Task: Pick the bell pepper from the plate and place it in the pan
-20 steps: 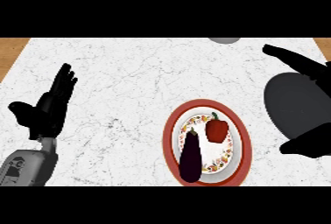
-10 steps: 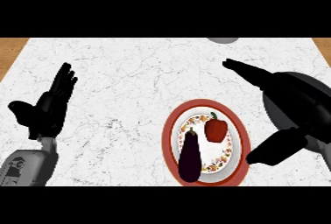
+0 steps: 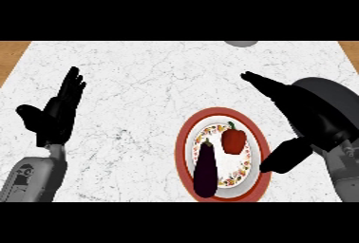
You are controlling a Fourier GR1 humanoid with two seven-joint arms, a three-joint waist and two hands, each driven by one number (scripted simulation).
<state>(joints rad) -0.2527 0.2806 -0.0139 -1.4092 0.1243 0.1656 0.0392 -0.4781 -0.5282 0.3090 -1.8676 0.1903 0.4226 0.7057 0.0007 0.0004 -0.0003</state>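
Note:
A red bell pepper (image 3: 233,140) lies on a red-rimmed patterned plate (image 3: 259,142) beside a dark purple eggplant (image 3: 205,166). My right hand (image 3: 301,116) hovers open just right of the plate, fingers stretched toward the far left and thumb low by the plate's right rim. It touches nothing. A dark grey pan (image 3: 335,97) sits at the right edge, largely hidden behind that hand. My left hand (image 3: 56,114) rests open at the left, fingers up.
A grey round object (image 3: 241,43) shows partly at the counter's far edge. The marble counter (image 3: 140,95) spreads between the hands; wooden floor (image 3: 10,54) shows past its far left corner.
My right hand has moved left and nearer, from over the pan toward the plate's right side. The left hand, pepper and eggplant have stayed put.

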